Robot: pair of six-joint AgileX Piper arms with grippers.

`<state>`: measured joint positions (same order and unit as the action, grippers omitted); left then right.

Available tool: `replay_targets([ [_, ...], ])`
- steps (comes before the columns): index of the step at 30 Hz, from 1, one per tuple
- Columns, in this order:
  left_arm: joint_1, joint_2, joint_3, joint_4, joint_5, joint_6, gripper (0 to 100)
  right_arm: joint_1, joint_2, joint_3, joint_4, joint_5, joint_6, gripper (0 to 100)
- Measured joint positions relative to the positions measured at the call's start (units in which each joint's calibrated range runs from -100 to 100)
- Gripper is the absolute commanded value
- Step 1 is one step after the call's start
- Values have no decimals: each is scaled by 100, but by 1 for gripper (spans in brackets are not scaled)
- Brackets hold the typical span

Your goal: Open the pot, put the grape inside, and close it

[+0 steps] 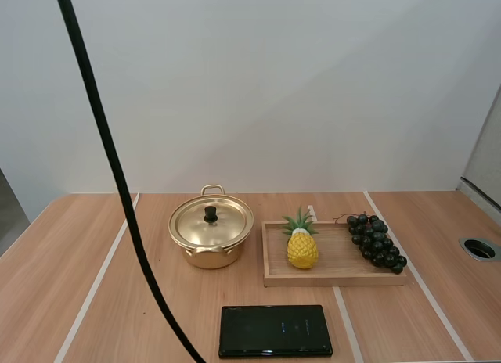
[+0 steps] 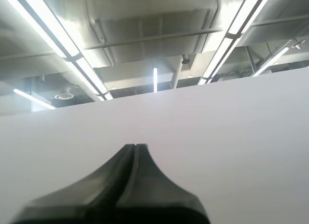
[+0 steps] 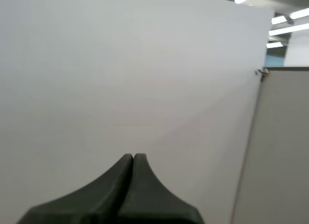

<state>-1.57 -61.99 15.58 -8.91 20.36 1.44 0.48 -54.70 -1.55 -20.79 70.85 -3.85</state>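
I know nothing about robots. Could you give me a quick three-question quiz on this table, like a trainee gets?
1. True or false: the lid sits on the gold pot.
2. What shares the wooden tray with the bunch of grapes? A) a pineapple B) wet wipes C) a spoon
3. Fill in: the left gripper and right gripper are both ____.
Key: 1 true; 2 A; 3 shut.

Even overhead light reaches my table [image 1: 78, 289]; shadows fall soft beneath the pot [image 1: 210, 259], whose lid [image 1: 192, 227] glints faintly.
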Motion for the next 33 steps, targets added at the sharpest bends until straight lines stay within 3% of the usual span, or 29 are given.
replay_targets([
  [5, 90, 769, -1233, 11, 1886, -294, 0, -9, 1146, -1661, -241, 2349, 157, 0],
  [10, 199, 1685, -2168, 135, 4361, -539, 0, -9, 1907, -2149, -252, 2760, -68, 0],
  [21, 210, 3159, -2562, 266, 6506, -601, 0, -9, 2347, -820, -231, 2914, -366, 0],
  [33, 210, 3996, -2562, -8, 7830, -32, 0, -9, 2415, 1256, -125, 2914, 222, 0],
])
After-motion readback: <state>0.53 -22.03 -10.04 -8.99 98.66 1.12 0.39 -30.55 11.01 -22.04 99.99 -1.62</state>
